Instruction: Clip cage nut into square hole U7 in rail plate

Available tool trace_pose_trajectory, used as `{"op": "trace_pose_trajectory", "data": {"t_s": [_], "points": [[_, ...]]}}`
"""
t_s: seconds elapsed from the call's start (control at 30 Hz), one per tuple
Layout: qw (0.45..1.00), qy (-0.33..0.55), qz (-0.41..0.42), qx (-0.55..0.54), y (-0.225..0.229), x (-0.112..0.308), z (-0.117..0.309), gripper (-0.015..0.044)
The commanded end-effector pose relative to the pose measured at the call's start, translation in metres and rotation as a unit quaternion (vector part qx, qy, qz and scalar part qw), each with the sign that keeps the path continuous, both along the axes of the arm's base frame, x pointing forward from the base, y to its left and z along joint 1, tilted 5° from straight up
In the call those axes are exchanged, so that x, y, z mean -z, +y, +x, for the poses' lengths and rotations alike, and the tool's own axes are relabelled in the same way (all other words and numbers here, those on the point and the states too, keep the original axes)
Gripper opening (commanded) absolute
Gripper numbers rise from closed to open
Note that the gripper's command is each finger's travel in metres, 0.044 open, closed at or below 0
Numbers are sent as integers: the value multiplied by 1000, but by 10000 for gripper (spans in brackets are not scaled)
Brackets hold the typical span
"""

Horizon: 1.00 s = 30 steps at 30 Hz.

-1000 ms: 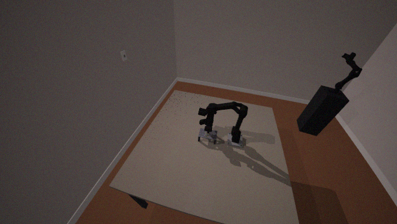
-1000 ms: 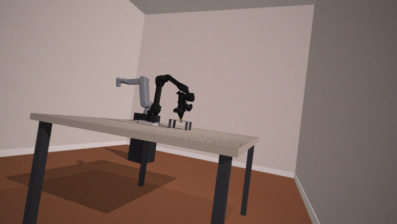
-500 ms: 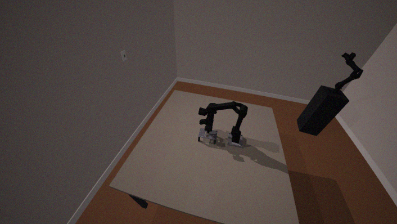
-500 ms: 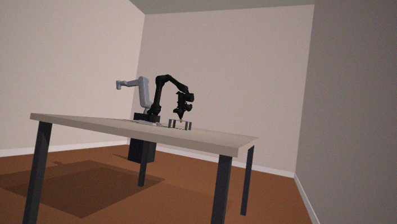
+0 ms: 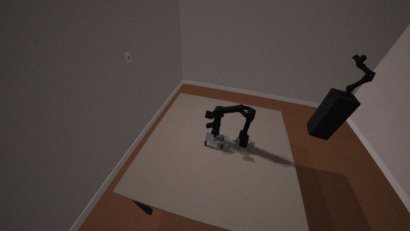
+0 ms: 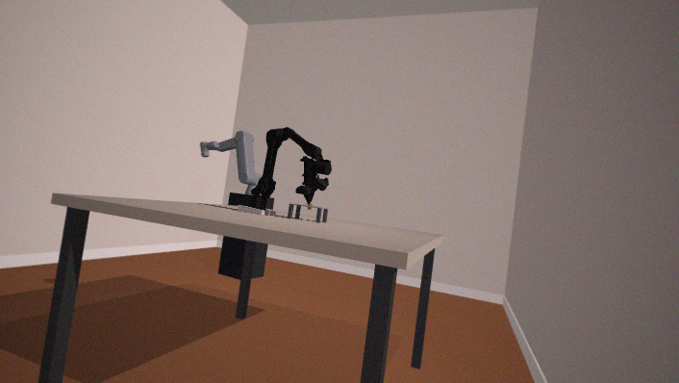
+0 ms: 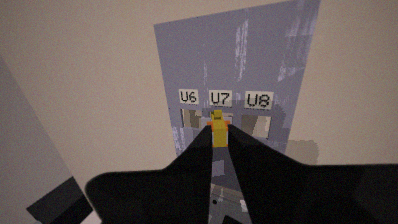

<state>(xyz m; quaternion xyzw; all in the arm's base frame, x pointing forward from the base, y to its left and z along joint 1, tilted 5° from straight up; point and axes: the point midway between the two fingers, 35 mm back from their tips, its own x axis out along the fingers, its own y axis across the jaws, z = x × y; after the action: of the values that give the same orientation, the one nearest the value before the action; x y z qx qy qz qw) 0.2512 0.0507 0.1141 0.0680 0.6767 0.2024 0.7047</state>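
Black gripper, pointing down, pinches the yellow cage nut between its 2 fingertips. The nut sits at the U7 hole of the grey rail plate, between the holes marked U6 and U8; whether its wings are hooked cannot be told.

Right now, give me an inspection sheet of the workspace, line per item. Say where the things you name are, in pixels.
Surface: pale table (image 5: 174, 174) (image 6: 240, 226), shadows across it in the top view.
Job's things: yellow nut (image 6: 310, 206) (image 7: 219, 136) at U7; whether its wings are hooked, cannot tell. Metal plate (image 5: 208, 140) (image 7: 200, 60) stands on short legs, labels U6 (image 7: 188, 96), U7 (image 7: 220, 98), U8 (image 7: 259, 100).
Clutter: nothing seen.
Tool (image 5: 215, 136) (image 6: 309, 202) (image 7: 218, 130): shut on the nut, over the plate.
Cables: nothing seen.
Surroundings: second arm (image 5: 360, 82) (image 6: 245, 156) on a dark pedestal (image 5: 325, 116) (image 6: 231, 260), beyond the table; wall socket (image 5: 128, 57).
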Motion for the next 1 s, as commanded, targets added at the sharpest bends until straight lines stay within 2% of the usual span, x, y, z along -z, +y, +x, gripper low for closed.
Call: {"op": "trace_pose_trajectory", "data": {"t_s": [0.0, 0.97], "points": [[1000, 1, 5, -2, 0, 0, -1, 33], [1000, 5, 27, -4, -2, 1, 0, 33]]}}
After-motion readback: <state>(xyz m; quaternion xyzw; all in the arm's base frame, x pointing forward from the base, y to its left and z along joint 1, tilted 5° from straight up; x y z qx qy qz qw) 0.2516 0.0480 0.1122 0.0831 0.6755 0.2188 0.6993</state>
